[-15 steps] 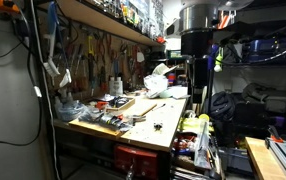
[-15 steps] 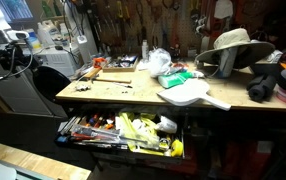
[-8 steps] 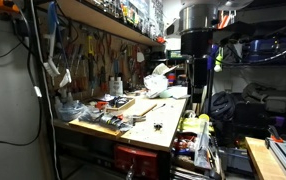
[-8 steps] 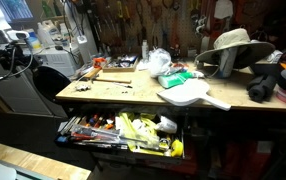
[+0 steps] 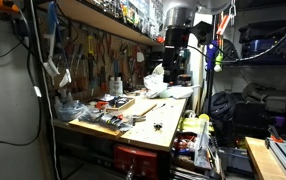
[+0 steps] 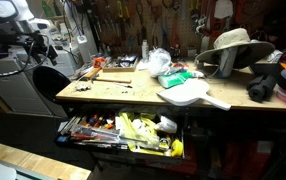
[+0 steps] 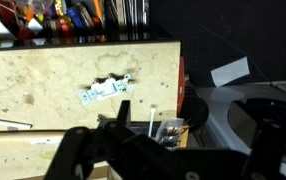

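Observation:
My gripper (image 7: 173, 138) hangs high over one end of a wooden workbench (image 7: 43, 95), open with nothing between its dark fingers (image 7: 75, 150). Below it in the wrist view a small white switch-like part (image 7: 106, 90) lies on the bench top, and a small clear bag of metal pieces (image 7: 166, 128) sits on a wooden board near the bench end. In both exterior views the arm stands above the bench end, gripper (image 5: 176, 78) (image 6: 41, 47) well clear of the surface and touching nothing.
The workbench (image 6: 133, 92) carries a white plastic bag (image 6: 160, 62), a straw hat (image 6: 233, 45), a white flat paddle-like piece (image 6: 191, 95) and scattered tools. An open drawer (image 6: 123, 130) full of tools juts out in front. Hand tools hang on the wall behind (image 5: 98, 55).
The arm has swung sideways toward the bench: leftward in one exterior view, further into frame at the top left of the other. The jaws stayed open.

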